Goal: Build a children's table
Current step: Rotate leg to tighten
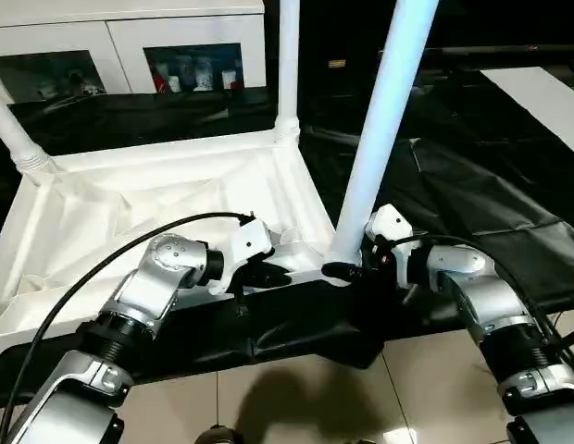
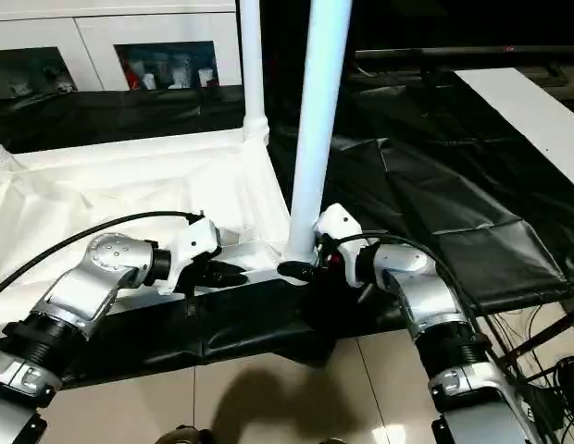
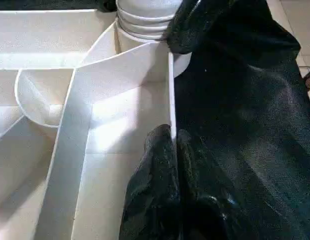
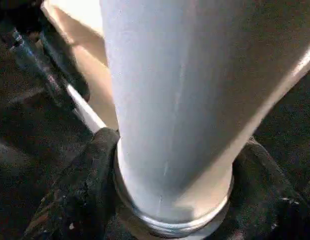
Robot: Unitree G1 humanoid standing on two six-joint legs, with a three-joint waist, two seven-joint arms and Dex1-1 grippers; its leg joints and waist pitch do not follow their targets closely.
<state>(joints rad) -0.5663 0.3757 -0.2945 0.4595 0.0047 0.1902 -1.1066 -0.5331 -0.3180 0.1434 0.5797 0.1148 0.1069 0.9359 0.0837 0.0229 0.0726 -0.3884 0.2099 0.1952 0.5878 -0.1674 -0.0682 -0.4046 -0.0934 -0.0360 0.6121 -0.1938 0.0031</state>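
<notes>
The children's table top (image 1: 130, 199) lies upside down on a black sheet, its ribbed underside facing up. Three white legs stand upright in corner sockets: one at the near right corner (image 1: 384, 129), one at the far right (image 1: 288, 65), one at the far left (image 1: 14, 139). My left gripper (image 1: 273, 275) is shut on the thin front rim (image 3: 171, 90) of the top, just left of the near right corner. My right gripper (image 1: 341, 271) wraps the base of the near right leg (image 4: 170, 100), one finger (image 4: 80, 190) pressed on each side of its collar.
A white cabinet (image 1: 130, 46) with glass fronts stands behind the table. The black sheet (image 1: 472, 185) spreads to the right, with a white board (image 1: 546, 92) at its far edge. Tiled floor (image 1: 296, 398) lies in front, and cables (image 2: 546, 370) lie at the lower right.
</notes>
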